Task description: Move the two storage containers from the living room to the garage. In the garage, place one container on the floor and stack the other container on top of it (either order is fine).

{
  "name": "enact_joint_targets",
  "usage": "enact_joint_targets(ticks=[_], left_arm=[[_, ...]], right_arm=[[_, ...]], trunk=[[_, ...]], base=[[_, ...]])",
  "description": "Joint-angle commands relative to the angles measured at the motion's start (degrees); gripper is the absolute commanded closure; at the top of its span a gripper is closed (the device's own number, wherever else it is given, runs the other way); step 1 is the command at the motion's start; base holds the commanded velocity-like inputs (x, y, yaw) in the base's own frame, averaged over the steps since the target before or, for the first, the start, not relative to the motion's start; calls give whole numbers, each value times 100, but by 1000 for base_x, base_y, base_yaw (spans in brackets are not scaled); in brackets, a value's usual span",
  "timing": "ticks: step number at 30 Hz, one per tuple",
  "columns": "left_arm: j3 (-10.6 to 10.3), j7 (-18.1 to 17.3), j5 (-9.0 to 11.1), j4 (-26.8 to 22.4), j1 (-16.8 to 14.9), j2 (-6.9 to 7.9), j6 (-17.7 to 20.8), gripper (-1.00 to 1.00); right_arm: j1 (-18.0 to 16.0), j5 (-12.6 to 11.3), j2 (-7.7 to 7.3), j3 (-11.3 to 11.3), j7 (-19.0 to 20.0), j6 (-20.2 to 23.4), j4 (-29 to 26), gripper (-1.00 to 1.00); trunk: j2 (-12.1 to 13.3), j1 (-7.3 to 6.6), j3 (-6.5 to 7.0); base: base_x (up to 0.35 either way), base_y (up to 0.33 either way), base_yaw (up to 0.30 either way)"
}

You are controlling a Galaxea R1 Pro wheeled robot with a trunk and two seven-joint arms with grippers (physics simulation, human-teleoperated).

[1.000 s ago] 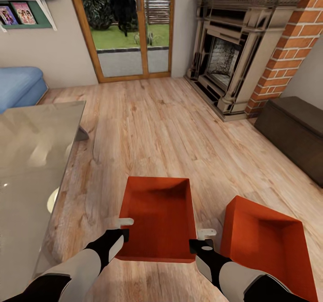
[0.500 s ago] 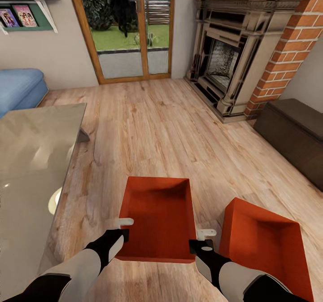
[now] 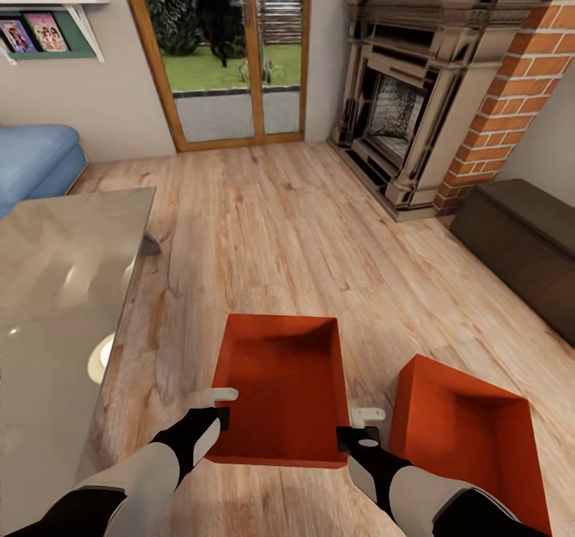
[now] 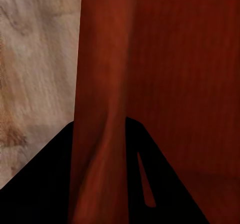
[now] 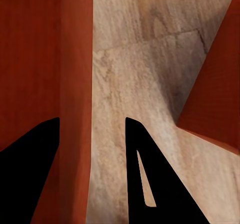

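Two orange bins sat in the living room. The left gripper (image 3: 221, 406) and right gripper (image 3: 361, 429) each straddled, seemingly clamped, a side wall of the first bin (image 3: 282, 385); the second bin (image 3: 471, 429) lay just beside it on the wood floor (image 3: 287, 226).

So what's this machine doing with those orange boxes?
It holds one orange-red container with both arms: the left gripper straddles its left wall, the right gripper its right wall. The second container sits on the wood-plank floor beside it. This is the living room, with fireplace and glass doors, so nothing has reached the garage yet.
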Motion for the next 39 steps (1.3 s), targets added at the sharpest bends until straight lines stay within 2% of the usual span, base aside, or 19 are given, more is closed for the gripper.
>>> enact_joint_targets(ticks=[1,39], left_arm=[[56,72,-49,4,3,0,50,100],[56,72,-49,6,3,0,50,100]], right_arm=[[-3,32,3,8,-15,-41,-88,100],[-3,5,14,8,-52,-59,-88,100]], trunk=[[40,-23,15],[1564,-858,702]], base=[[0,0,0],[0,0,0]])
